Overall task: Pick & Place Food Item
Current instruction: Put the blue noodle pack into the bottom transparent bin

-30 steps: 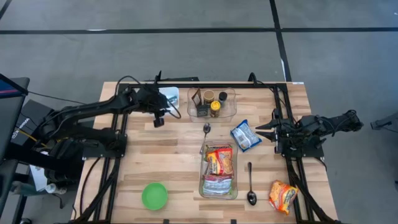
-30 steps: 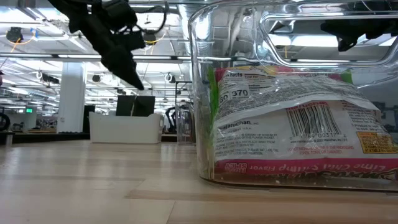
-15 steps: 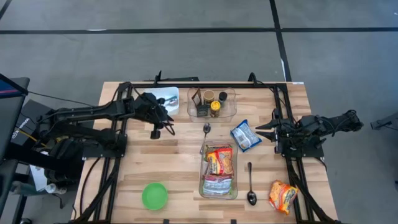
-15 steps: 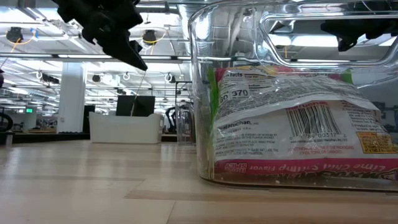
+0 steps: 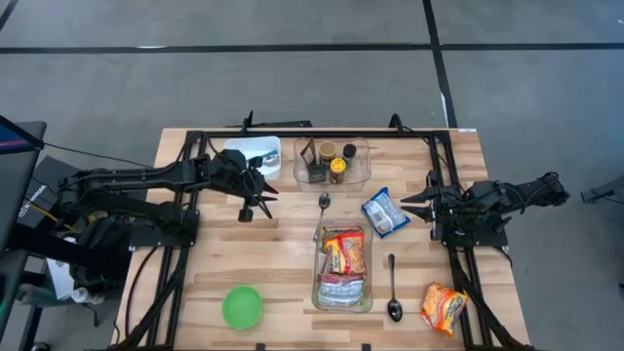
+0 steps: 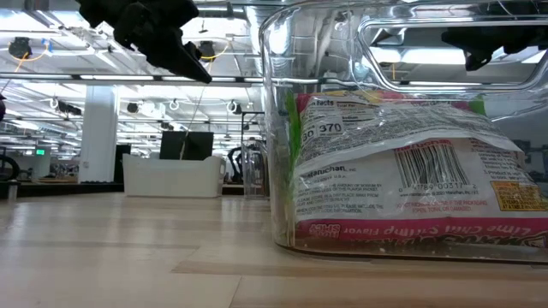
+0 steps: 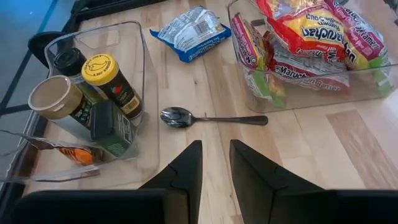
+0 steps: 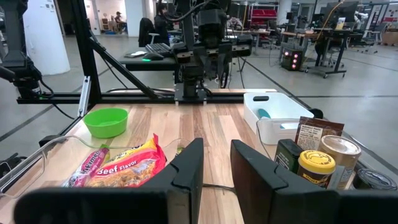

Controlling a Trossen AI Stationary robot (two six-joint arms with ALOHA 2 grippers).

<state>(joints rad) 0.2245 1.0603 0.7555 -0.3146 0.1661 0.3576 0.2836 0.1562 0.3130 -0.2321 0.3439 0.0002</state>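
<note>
The left gripper (image 5: 265, 199), fingers slightly parted and empty, has swung from the white bin toward the spoon (image 7: 211, 117) and blue packet (image 7: 190, 32) ahead; right gripper (image 5: 413, 206) waits, nearly closed, empty.

The table (image 5: 244, 253) is light wooden butcher-block with a dark metal frame along its edges, standing on a grey concrete floor (image 5: 292, 78) crossed by dark straight lines. Beyond the table, the low view opens onto a large open hall with white columns (image 6: 100, 128), exposed ceiling ducts and rows of bright strip lights (image 6: 51, 81). A green sign (image 6: 40, 151) glows at the far left. The right wrist view shows more of the hall: a wide white column (image 8: 45, 37), black desks (image 8: 149, 59) with chairs, monitors and equipment, and what seems to be a seated person (image 8: 163, 12) far back, too small to tell more.
</note>
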